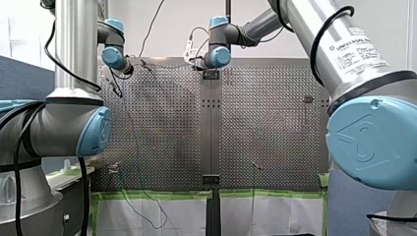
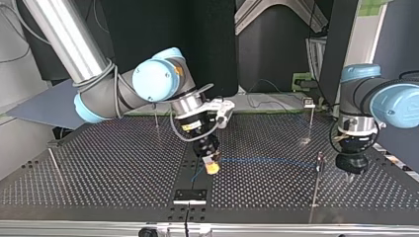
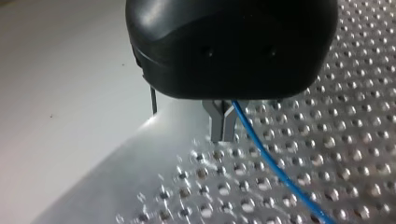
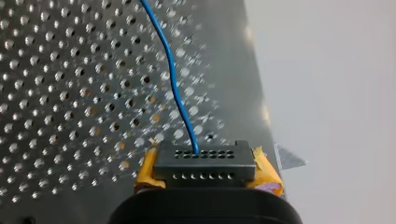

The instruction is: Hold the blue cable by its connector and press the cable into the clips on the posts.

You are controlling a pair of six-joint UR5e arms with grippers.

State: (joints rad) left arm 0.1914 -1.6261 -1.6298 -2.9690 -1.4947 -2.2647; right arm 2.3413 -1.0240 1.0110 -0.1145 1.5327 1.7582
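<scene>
In the right wrist view a black connector point(image 4: 204, 164) sits clamped between my right gripper's yellow pads point(image 4: 267, 171), and the blue cable point(image 4: 175, 84) leaves its face and runs ahead over the perforated table. From across the table my right gripper point(image 2: 211, 167) hangs low near the middle. The blue cable point(image 2: 267, 160) stretches from it towards a thin post point(image 2: 319, 168). My left gripper point(image 2: 350, 174) hovers just beyond that post. Its metal fingers point(image 3: 223, 125) are pressed together, and the blue cable point(image 3: 275, 168) comes out right at them and trails away across the holes.
More thin posts stand on the table point(image 2: 99, 173): one at the far middle point(image 2: 156, 116), one at the far side point(image 2: 311, 121), one near the edge point(image 2: 54, 165). A black bracket point(image 2: 189, 195) lies by the near edge. Black wires hang beyond the table.
</scene>
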